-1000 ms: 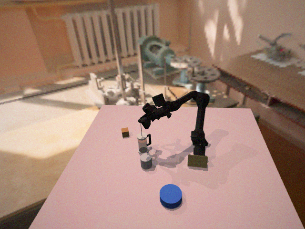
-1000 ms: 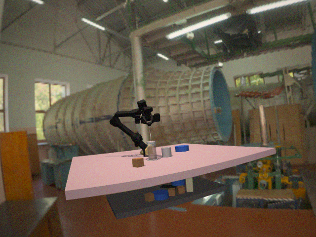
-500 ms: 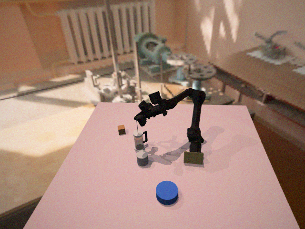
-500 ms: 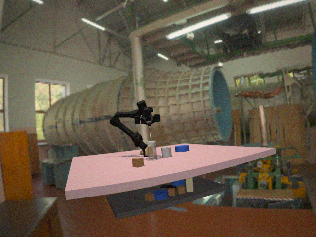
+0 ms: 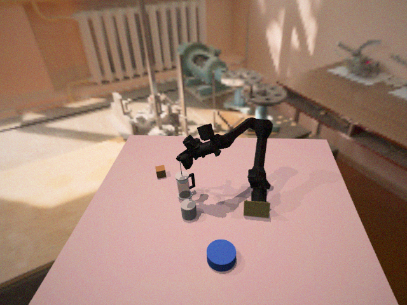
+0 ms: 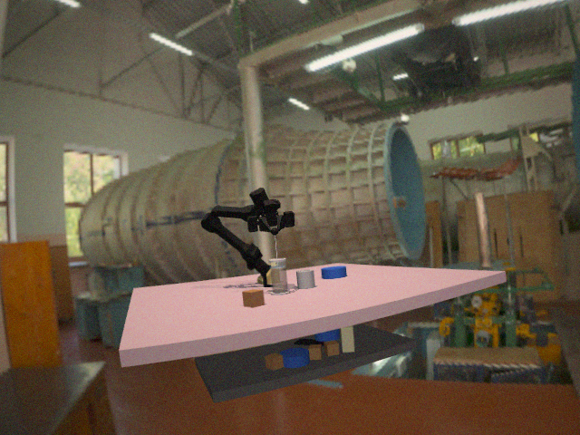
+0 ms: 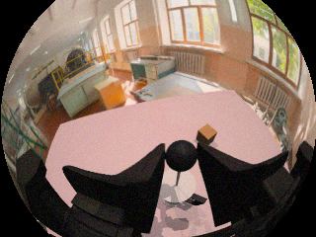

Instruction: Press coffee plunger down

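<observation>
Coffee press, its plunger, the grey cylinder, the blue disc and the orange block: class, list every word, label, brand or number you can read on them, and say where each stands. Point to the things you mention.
None: no readable text on the coffee press (image 5: pixel 183 189) (image 6: pixel 279 275) or plunger knob (image 7: pixel 181 155).
None on the grey cylinder (image 5: pixel 188 211) (image 6: pixel 305 279), blue disc (image 5: pixel 220 252) (image 6: pixel 333 272) or orange block (image 5: pixel 160 171) (image 6: pixel 253 298) (image 7: pixel 206 133).
Any finer marks would be too small or blurred to read.
</observation>
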You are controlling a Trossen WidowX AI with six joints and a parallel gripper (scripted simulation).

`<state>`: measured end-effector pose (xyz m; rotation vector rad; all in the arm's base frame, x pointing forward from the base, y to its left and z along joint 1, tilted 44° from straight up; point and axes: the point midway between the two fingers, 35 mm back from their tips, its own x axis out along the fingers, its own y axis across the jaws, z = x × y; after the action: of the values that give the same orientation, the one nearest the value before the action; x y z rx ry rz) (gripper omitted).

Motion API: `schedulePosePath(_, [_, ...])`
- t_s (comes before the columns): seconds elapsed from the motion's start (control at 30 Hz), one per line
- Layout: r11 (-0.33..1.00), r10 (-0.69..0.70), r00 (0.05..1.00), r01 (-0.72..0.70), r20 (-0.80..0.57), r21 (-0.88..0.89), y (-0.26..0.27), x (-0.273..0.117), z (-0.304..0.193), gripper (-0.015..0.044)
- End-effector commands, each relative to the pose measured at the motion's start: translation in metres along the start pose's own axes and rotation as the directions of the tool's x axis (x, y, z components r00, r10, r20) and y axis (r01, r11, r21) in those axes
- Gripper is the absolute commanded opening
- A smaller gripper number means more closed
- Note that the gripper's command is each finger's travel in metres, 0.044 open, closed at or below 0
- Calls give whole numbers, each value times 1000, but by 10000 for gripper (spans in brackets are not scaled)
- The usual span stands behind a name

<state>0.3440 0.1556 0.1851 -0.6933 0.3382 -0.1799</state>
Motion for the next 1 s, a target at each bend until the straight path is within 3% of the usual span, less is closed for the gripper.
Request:
schedulePosePath(0.0, [999,-5,999,3,-41,-32,2,10,-24,114])
schedulePosePath(0.97, [999,-8,999,7,-36,-34,0,37,-63,114])
